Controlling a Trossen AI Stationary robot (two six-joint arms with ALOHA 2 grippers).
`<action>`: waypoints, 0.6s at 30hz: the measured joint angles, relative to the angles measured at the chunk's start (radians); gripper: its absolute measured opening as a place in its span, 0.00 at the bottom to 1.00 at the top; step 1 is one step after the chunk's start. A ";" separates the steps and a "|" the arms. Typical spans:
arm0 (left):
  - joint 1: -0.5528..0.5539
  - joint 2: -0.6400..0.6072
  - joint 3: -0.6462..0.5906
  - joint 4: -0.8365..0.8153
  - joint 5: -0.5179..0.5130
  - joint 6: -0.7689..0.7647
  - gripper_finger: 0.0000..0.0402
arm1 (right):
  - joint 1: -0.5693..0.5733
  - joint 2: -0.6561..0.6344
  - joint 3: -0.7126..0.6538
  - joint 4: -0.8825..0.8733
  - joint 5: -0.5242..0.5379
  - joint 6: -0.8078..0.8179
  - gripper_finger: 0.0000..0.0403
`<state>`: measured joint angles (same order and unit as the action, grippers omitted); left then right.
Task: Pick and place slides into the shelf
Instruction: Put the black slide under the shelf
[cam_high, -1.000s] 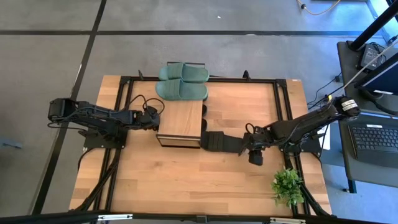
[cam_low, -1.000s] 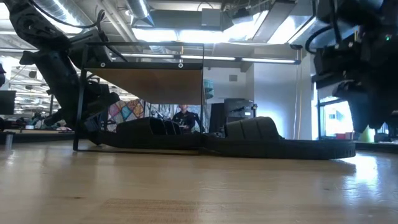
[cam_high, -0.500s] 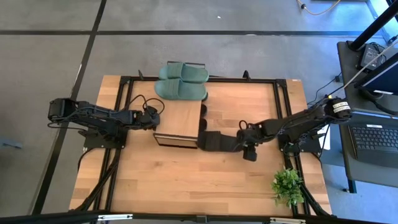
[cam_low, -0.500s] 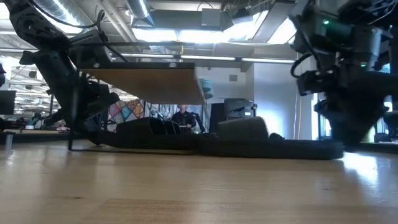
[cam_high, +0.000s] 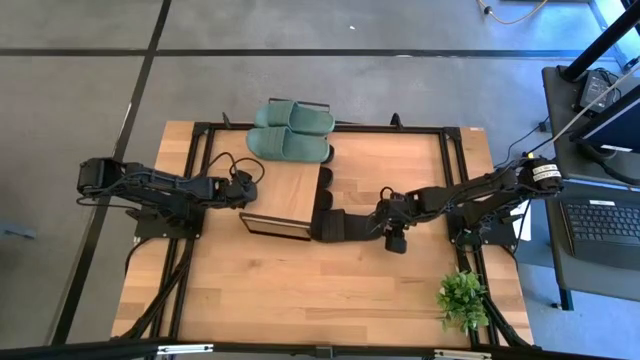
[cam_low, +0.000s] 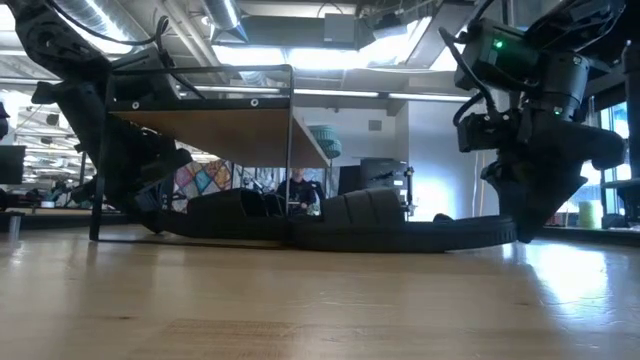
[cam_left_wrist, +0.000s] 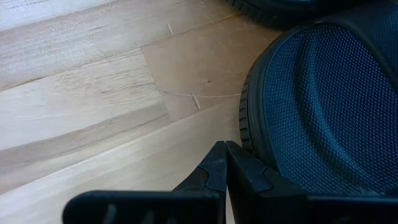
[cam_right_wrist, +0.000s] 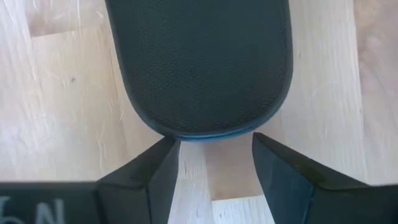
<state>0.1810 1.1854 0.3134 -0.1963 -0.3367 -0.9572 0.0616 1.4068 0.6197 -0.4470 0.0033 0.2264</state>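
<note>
The shelf (cam_high: 285, 190) stands mid-table with two green slides (cam_high: 292, 132) on the far end of its plank top. A black slide (cam_high: 345, 226) lies flat on the table, its toe end at the shelf's near right corner. My right gripper (cam_right_wrist: 211, 146) is open at that slide's heel end, fingers pointing steeply down. My left gripper (cam_left_wrist: 225, 152) is shut, low at the shelf's left side beside another black slide (cam_left_wrist: 311, 106) that lies under the shelf. The low view shows black slides (cam_low: 240, 210) beneath the plank (cam_low: 220, 130). My right gripper meets the rounded heel end (cam_right_wrist: 205, 132) of the black slide with its open fingertips (cam_right_wrist: 163, 155), one on each side of the curve, coming from the table's right. The slide lies flat on the table, lengthwise toward the shelf. My left gripper's shut tips stand right at the black slide's rim (cam_left_wrist: 247, 127); whether they touch, I cannot tell.
A small green plant (cam_high: 462, 297) stands near the table's front right corner. The black frame rails (cam_high: 455, 170) run along the table's sides. A side desk with a laptop (cam_high: 600, 225) is to the right. Bare wood lies in front of the shelf.
My right gripper has moved toward the table's left and down, sliding the black slide along the table toward the shelf. The shelf's near end has shifted toward the left, while its far end with the green slides has stayed.
</note>
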 joint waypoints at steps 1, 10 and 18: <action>0.000 0.000 0.000 0.000 0.000 0.000 0.00 | 0.000 0.000 0.000 -0.001 0.000 0.000 0.50; -0.001 -0.018 0.000 -0.032 0.018 0.025 0.00 | 0.000 -0.018 0.001 -0.078 0.000 0.042 0.50; -0.001 -0.096 -0.001 -0.093 0.021 0.028 0.00 | 0.014 -0.108 0.001 -0.027 -0.020 0.050 0.50</action>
<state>0.1799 1.0897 0.3126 -0.2892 -0.3154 -0.9291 0.0755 1.2983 0.6209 -0.4740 -0.0169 0.2765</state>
